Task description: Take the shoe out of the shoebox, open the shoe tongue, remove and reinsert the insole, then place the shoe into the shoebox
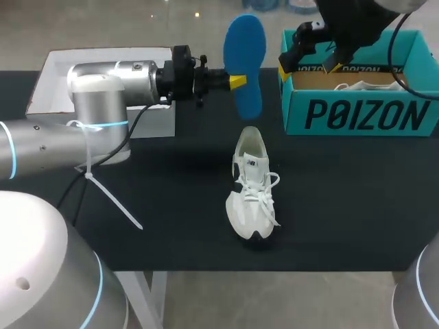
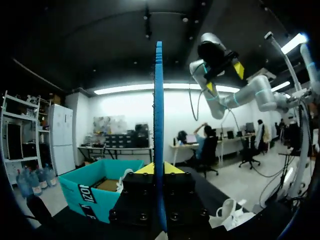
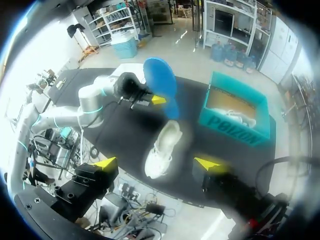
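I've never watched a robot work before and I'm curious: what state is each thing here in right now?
Insole: out of the shoe, held on edge in the air.
Shoe: out of the box, standing on its sole on the table, laces tied.
Shoebox: open, something white inside.
White lid: off the box, open side up.
Left claw: shut on the insole.
Right claw: open, empty, high above the table.

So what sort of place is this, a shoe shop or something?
Most likely a robot test lab, not a shop. At a black table, a robot's left gripper holds a blue insole up near a white shoe, with a teal shoebox behind.
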Tool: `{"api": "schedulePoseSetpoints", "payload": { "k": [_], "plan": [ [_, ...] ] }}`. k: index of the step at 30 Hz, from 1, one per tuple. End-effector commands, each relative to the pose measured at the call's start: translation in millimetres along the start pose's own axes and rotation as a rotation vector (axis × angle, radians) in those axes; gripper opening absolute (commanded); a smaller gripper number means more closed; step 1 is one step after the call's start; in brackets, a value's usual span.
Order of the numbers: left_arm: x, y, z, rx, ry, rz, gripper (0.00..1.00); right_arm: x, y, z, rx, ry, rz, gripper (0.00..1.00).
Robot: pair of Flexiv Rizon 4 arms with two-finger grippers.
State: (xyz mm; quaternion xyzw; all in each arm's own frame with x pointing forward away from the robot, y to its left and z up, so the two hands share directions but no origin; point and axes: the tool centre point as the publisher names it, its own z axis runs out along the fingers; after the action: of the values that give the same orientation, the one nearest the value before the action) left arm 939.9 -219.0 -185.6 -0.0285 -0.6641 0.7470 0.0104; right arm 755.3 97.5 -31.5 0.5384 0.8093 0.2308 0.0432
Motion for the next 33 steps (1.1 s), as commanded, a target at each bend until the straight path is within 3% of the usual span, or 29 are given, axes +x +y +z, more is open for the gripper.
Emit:
{"api": "schedulePoseSetpoints", "payload": {
  "k": [1,6,15,18,21,33],
  "plan": [
    [-6.7,10.5,1.1,0.198,-0.007,-0.638,0.0,0.5,2.1,1.1,0.004,-0.002,0.0,1.0],
    [-8.2,13.7,1.3,0.158,-0.009,-0.729,0.0,0.5,2.1,1.1,0.004,-0.002,0.0,1.0],
    [-14.1,16.7,-4.9,0.178,-0.043,-0.888,0.0,0.5,2.1,1.1,0.004,-0.002,0.0,1.0],
    [-15.5,14.5,-7.2,0.163,-0.05,-0.885,0.0,0.5,2.1,1.1,0.004,-0.002,0.0,1.0],
    [-16.6,11.2,-8.1,0.083,-0.067,-0.798,0.0,0.5,2.1,1.1,0.004,-0.002,0.0,1.0],
    [-16.6,11.2,-8.1,0.083,-0.067,-0.798,0.0,0.5,2.1,1.1,0.004,-0.002,0.0,1.0]
  ]
}}
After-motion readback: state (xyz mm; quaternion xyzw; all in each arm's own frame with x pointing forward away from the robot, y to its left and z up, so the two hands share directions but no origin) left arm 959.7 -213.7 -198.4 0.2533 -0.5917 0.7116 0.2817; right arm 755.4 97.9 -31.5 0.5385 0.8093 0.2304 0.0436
